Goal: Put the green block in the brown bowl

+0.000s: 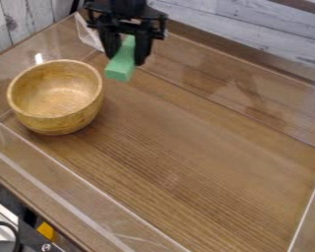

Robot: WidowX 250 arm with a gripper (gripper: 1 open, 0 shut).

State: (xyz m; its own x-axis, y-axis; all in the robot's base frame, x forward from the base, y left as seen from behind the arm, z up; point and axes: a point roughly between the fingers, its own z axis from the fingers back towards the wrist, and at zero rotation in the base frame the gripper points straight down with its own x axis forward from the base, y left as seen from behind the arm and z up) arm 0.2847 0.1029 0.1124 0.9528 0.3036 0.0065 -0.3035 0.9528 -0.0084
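Gripping green block beside brown bowl

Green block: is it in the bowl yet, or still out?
Out. The green block hangs clamped in the shut gripper, lifted off the table, just right of the brown bowl, whose interior is empty.

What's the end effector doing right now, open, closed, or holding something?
End effector: closed on the small bright green rectangular block, held in the air just right of the round light-brown wooden bowl.
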